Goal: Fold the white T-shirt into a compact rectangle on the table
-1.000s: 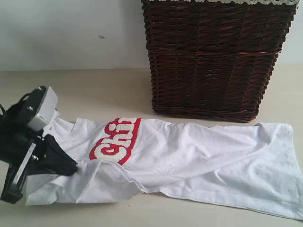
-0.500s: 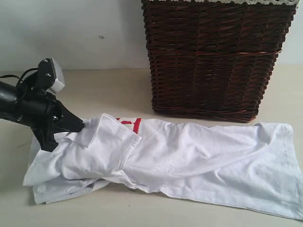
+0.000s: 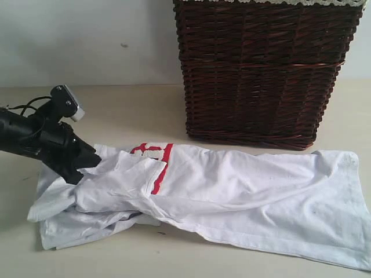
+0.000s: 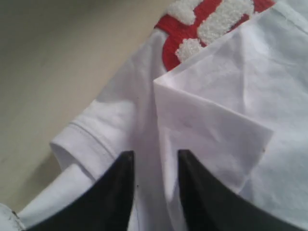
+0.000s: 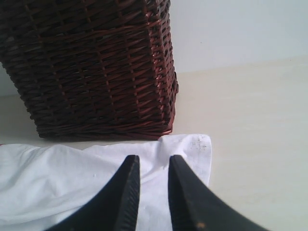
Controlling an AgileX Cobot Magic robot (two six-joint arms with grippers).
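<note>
Against a pale wall (image 3: 87, 35), on the beige table (image 3: 127, 110): white T-shirt (image 3: 243, 185) before a wicker basket (image 3: 261, 69).
Fuzzy letters (image 4: 211, 21) unreadable; left gripper (image 4: 156, 153) and right gripper (image 5: 154, 159) parted, gripping nothing.

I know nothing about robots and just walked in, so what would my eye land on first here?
A big dark brown wicker basket stands at the back of the pale table. In front of it lies a white T-shirt, spread out towards the right and bunched up at its left end, where red-outlined lettering peeks from a fold. The black left gripper is down at that bunched cloth, jaws apart.
</note>
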